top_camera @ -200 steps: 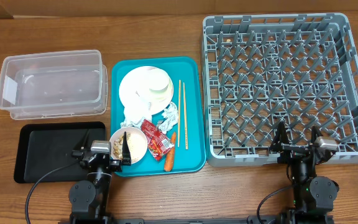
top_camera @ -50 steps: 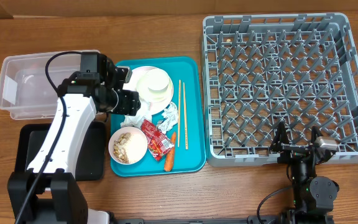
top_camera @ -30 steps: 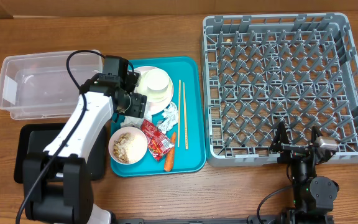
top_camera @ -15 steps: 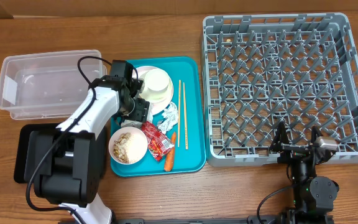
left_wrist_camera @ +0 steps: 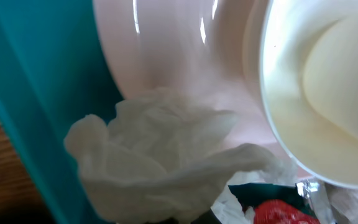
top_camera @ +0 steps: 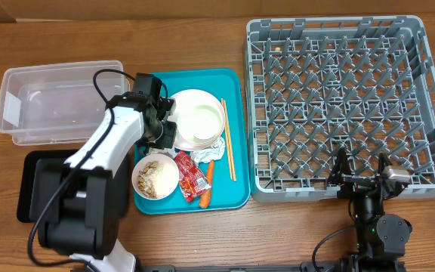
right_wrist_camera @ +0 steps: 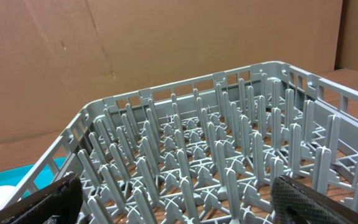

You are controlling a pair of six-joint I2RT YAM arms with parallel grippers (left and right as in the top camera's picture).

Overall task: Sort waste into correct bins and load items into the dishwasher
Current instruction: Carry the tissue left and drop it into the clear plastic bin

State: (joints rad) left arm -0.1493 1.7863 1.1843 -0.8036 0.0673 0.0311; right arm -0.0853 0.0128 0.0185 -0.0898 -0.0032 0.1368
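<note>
Left wrist view: crumpled napkin [left_wrist_camera: 160, 158] close under left end effector [top_camera: 166, 134]

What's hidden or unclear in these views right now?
Left gripper fingers: overhead, under its own wrist; left wrist view, out of frame, so any grip on the napkin is unconfirmed.
Red wrapper: left wrist view, cut off by the bottom edge.
Bowl contents: overhead, too small.
</note>
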